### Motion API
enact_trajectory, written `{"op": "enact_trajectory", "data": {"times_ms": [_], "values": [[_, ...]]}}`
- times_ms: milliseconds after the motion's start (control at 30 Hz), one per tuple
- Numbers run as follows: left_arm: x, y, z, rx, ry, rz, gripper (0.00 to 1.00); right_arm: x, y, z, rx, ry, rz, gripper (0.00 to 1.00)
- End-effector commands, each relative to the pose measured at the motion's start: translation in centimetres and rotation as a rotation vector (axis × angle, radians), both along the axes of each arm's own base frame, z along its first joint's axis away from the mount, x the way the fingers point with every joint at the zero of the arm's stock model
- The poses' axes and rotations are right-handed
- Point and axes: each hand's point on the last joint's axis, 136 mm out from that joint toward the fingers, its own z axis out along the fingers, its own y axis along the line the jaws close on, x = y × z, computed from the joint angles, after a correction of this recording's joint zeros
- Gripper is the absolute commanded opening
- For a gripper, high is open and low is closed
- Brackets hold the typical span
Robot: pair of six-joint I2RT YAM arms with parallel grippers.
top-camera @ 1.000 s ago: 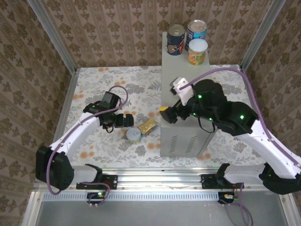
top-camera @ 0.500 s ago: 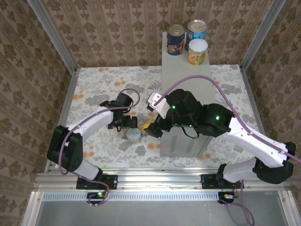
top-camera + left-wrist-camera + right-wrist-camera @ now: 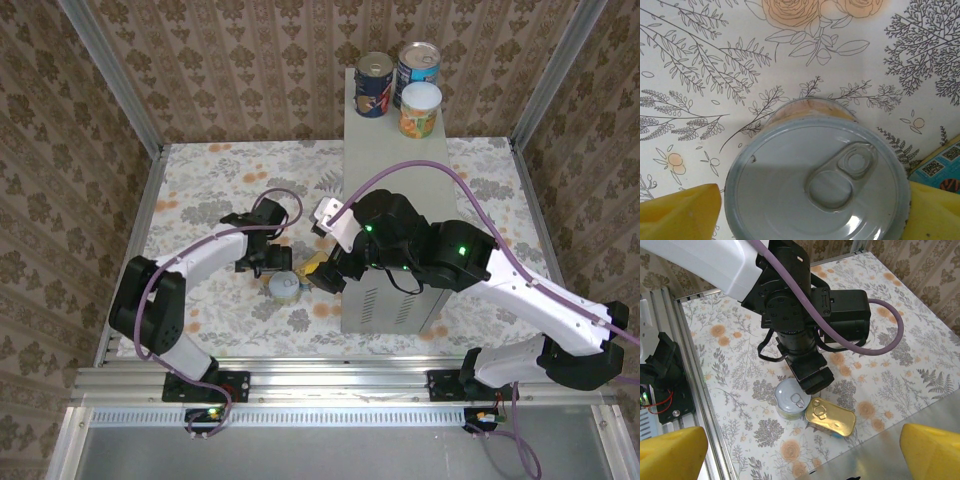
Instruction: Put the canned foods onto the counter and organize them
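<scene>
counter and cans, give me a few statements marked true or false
1. Three cans stand on the counter. True.
2. The gold tin is on the counter. False: it lies on the floor beside the round can.
3. The left gripper straddles the round can. True.
4. The right gripper holds a can. False: it is open and empty.
5. The round can lies on its side. False: it stands lid up.

the left gripper (image 3: 270,262) has moved in over the round can (image 3: 284,287), while the right gripper (image 3: 326,276) has shifted only a little, still high up by the counter's left edge.
</scene>
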Motion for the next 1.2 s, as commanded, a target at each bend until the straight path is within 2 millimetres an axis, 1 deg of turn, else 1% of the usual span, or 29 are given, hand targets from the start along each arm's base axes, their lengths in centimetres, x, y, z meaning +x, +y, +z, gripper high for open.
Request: {"op": "enact_trajectory", "data": {"times_ms": [0,200,367,433,533,567,633,733,800,867,900,967,1133,1167], "values": [[0.8,0.3,0.7,-0.003,-0.023,0.03,0.83,-0.1,-0.8,0.2,-0.024,-0.023,-0.013,1.0],[1.4,1.2,2.7,-0.034,-0.073,0.048,0.66,-0.1,-1.6,0.7,-0.008,-0.047,-0.032,1.0],[2.0,1.6,5.1,-0.058,-0.112,0.024,0.6,-0.1,-2.6,1.3,-0.001,-0.071,-0.057,1.0],[2.3,1.6,6.5,-0.065,-0.134,-0.001,0.58,0.0,-3.2,1.7,0.005,-0.088,-0.074,1.0],[2.8,0.8,9.0,-0.085,-0.163,-0.066,0.57,0.3,-4.5,2.5,0.009,-0.123,-0.12,1.0],[3.3,1.5,9.8,-0.089,-0.169,-0.062,0.57,0.6,-5.1,2.8,0.009,-0.139,-0.146,1.0],[3.6,1.1,11.5,-0.101,-0.179,-0.107,0.57,1.0,-6.3,3.5,0.017,-0.164,-0.196,1.0],[4.1,0.2,14.7,-0.125,-0.218,-0.19,0.57,1.6,-8.5,4.4,0.034,-0.196,-0.285,1.0],[4.1,-0.8,16.9,-0.169,-0.252,-0.255,0.57,2.0,-10.1,4.9,0.044,-0.212,-0.347,1.0],[4.1,-1.8,19.4,-0.221,-0.299,-0.31,0.57,2.6,-12.4,5.2,0.048,-0.229,-0.43,1.0],[4.1,-2.3,20.5,-0.245,-0.319,-0.338,0.57,2.8,-13.2,5.2,0.045,-0.232,-0.459,1.0],[3.8,-3.2,22.8,-0.288,-0.353,-0.388,0.57,3.0,-15.2,5.1,0.046,-0.224,-0.518,1.0],[2.6,-5.4,27.5,-0.367,-0.404,-0.516,0.57,3.0,-18.4,4.7,0.051,-0.221,-0.607,1.0],[1.8,-6.6,28.3,-0.38,-0.407,-0.568,0.57,2.9,-18.9,4.5,0.052,-0.219,-0.618,1.0]]}}
